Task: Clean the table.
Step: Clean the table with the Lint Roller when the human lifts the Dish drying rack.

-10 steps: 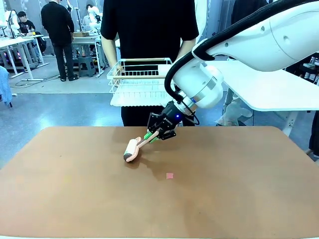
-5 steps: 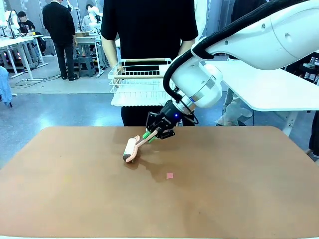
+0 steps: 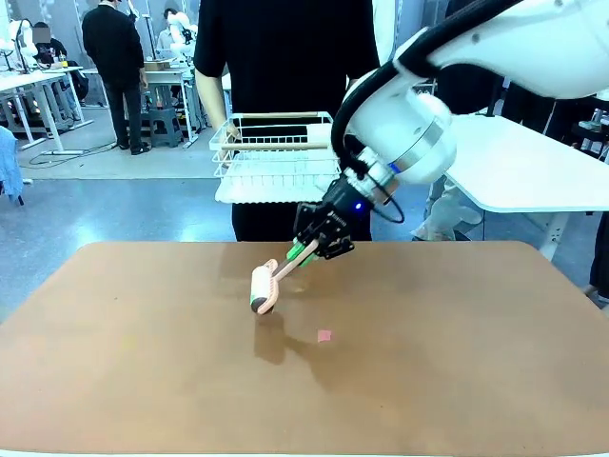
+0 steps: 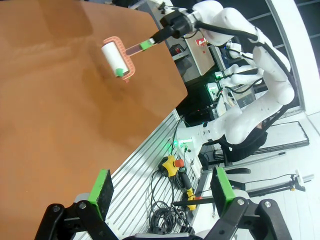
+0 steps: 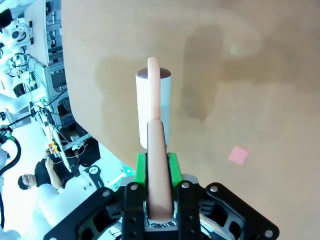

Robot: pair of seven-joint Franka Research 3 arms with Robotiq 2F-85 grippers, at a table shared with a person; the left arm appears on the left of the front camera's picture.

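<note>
While the right gripper (image 3: 303, 252) was clamped on the pink handle of a white-drum lint roller (image 3: 264, 288), the roller head hung just above the smooth reddish-brown counter (image 3: 114, 381), with its shadow lying apart from it on the surface. The counter spread wide across the front view. A small square pink scrap (image 3: 324, 335) lay near its middle, a little to the robot's side of the roller and untouched by it.

We judged the main risk to be a missed pass. The drum sat tilted on its long handle, so coming down on one end it could skid over the scrap or push it along rather than pick it up. Pressure might also twist the handle between the pads.

The left gripper (image 4: 161, 190) stood wide and empty off the counter's edge, above cables and a ribbed metal rail, well apart from the work. A person in black stood at the far side with a white wire basket (image 3: 271, 157), and a white table (image 3: 533, 171) stood to the right. Nothing lay between roller and scrap.
</note>
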